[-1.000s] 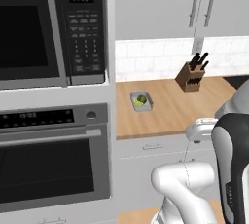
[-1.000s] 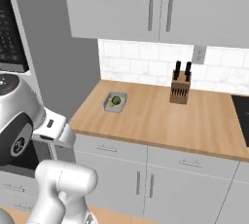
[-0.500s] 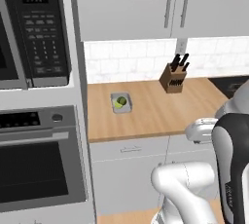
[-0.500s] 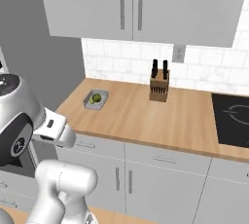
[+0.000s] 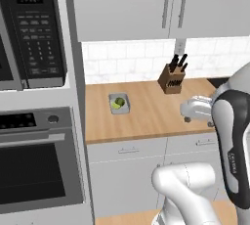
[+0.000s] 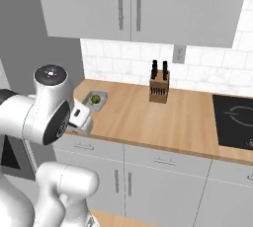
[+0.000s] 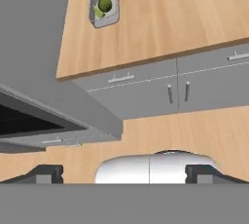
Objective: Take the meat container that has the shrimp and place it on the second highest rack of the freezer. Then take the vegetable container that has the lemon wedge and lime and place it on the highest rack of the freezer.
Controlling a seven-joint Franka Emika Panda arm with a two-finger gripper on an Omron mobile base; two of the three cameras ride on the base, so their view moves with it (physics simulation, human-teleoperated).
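Observation:
The vegetable container (image 5: pixel 118 103) (image 6: pixel 95 100) (image 7: pixel 104 7) is a shallow grey tray at the left end of the wooden counter. It holds the dark green lime (image 7: pixel 104 5) and the yellow lemon wedge (image 7: pixel 98 13). My gripper (image 7: pixel 125 174) is open, its two dark fingertips (image 7: pixel 46 173) spread wide with nothing between them. It hovers in front of the counter's edge, well short of the tray, looking down at the cabinet fronts and floor. The meat container, the shrimp and the freezer are out of view.
A knife block (image 5: pixel 172 78) (image 6: pixel 158 89) stands at the back of the counter (image 5: pixel 151 116). A microwave (image 5: pixel 34 28) and black oven (image 5: pixel 39 170) stack is left of the counter. A black cooktop (image 6: pixel 234 121) lies to the right. Grey wall cabinets (image 6: pixel 128 4) hang above.
The base has moved, so the oven stack and counter slid left in both base views and the cooktop came further into sight. The gripper stayed open.

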